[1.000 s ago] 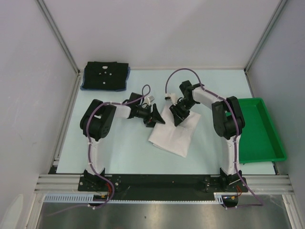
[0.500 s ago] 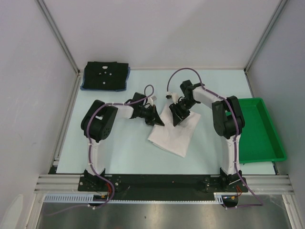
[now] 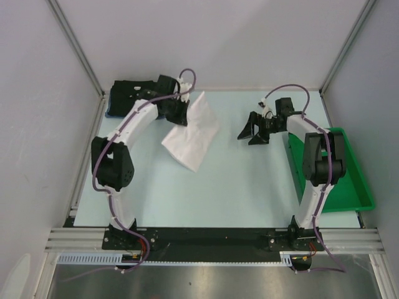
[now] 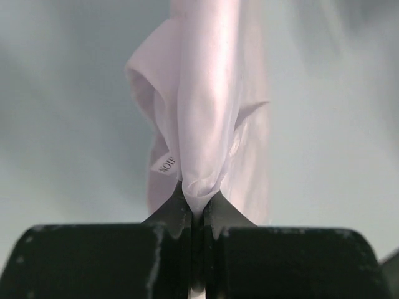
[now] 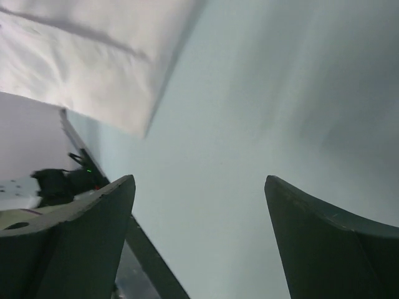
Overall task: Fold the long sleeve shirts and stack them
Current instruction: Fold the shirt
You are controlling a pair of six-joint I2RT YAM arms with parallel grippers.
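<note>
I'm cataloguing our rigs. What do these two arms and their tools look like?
The left arm and right arm have white links and black joints, and each trails a thin purple cable. The left tool and right tool each have two matte black, tapering fingers. No markings are visible.

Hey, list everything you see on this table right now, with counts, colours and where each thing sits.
white shirt: one, white, left of centre toward the far edge, gripped at one end
black shirt: one, black, folded at the far left corner
blue shirt: one, blue, only an edge showing under the black shirt
tray: one, green, right edge
table: one, pale blue
left fingers: two, black, shut on the white shirt
right fingers: two, black, open, over bare table near the tray
</note>
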